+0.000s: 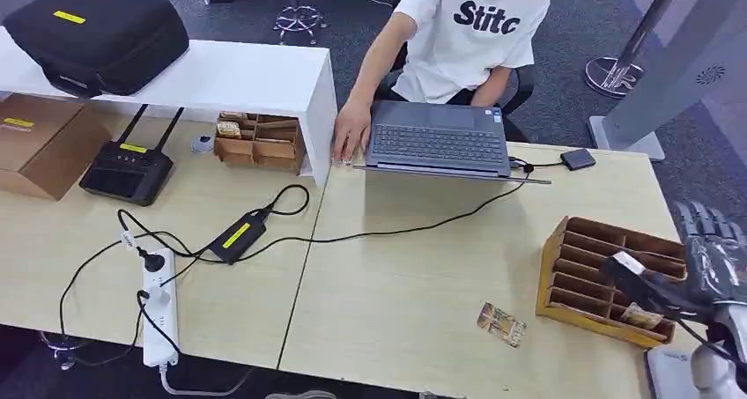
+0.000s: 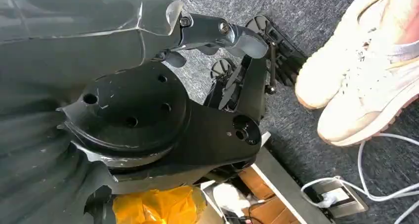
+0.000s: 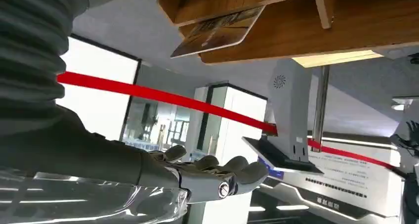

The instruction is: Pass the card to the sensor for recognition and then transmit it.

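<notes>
The pale wooden tabletop carries the work. On it an open grey laptop faces a seated person whose white T-shirt reads "Stitc", the last letters hidden. Near the robot's right side, a slotted brown wooden organiser stands cards upright for easy picking. The right hand hovers beside it, fingers loosely extended, holding nothing. A small printed card lies flat just beside the organiser, its print illegible. The left hand hangs over the floor, seemingly empty.
</notes>
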Controlling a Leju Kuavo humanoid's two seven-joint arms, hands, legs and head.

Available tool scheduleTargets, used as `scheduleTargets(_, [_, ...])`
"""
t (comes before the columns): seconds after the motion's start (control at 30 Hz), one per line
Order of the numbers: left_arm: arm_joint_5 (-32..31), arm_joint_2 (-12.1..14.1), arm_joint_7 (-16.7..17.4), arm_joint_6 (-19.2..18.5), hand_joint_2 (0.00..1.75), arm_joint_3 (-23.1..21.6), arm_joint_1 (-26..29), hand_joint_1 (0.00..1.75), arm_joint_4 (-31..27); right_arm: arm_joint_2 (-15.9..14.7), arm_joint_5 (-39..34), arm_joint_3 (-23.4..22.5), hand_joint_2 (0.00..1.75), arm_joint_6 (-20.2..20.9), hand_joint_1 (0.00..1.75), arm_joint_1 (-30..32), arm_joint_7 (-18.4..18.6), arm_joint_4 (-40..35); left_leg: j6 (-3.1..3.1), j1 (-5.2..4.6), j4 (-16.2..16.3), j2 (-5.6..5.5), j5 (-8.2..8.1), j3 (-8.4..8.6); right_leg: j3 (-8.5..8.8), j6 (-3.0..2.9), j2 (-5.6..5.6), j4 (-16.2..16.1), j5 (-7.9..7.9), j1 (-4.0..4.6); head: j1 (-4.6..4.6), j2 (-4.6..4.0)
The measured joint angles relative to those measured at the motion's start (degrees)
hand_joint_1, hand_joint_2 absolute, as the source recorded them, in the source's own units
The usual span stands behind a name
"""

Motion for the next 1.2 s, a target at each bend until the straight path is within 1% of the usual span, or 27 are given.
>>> scheduleTargets(0.6, [0.00,0.00,0.00,-0.28,1.75,0.00,-0.01,0.00,0.00,0.65,0.02,0.35,1.75,0.09,0.00,-0.60,-0.63,-0.04,0.00,0.00,0.00,0.00,0.00,-0.01,0.02,0.00,0.00,0.01,0.00,0.00,0.00,0.00])
scheduleTargets(1.2, [-0.02,0.04,0.20,-0.33,1.75,0.00,-0.04,0.00,0.00,1.84,0.35,1.25,1.75,-0.04,0.00,-4.12,0.11,3.87,0.00,0.00,0.00,0.01,0.00,0.01,0.03,0.00,0.01,0.01,0.00,0.00,0.00,0.00])
